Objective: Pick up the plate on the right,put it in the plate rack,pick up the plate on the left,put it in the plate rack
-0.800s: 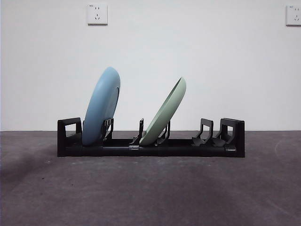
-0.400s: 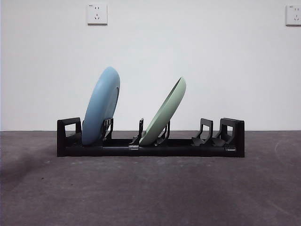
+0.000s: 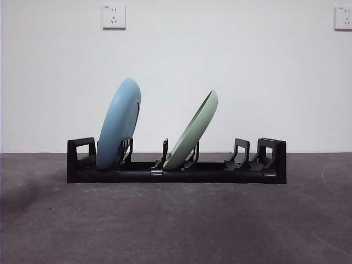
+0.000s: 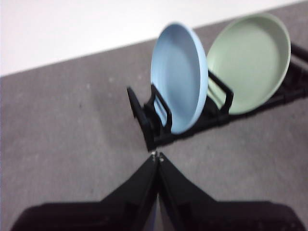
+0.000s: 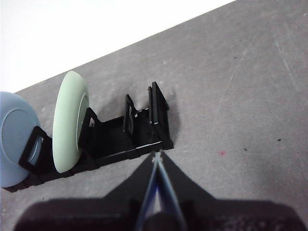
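Both plates lean in the plate rack (image 3: 176, 175) on the table (image 3: 176, 231): blue plate (image 3: 119, 124) left, green plate (image 3: 192, 132) mid-rack (dividers prop them). Left gripper (image 4: 157, 156) and right gripper (image 5: 156, 155) hang clear, jaws closed and empty.

The front camera sits low, about level with the counter (image 3: 176, 220), and looks straight across at the plate rack (image 3: 176, 173) side-on, with a white wall behind. The left wrist camera looks down past its closed fingers (image 4: 154, 178), bottom centre of frame, at the rack's blue plate (image 4: 179, 77) end in the upper right. The right wrist camera looks down over its closed fingers (image 5: 166, 192) at the rack's opposite end, centre left. All three views share the rack, the blue plate and the green plate (image 5: 70, 120).
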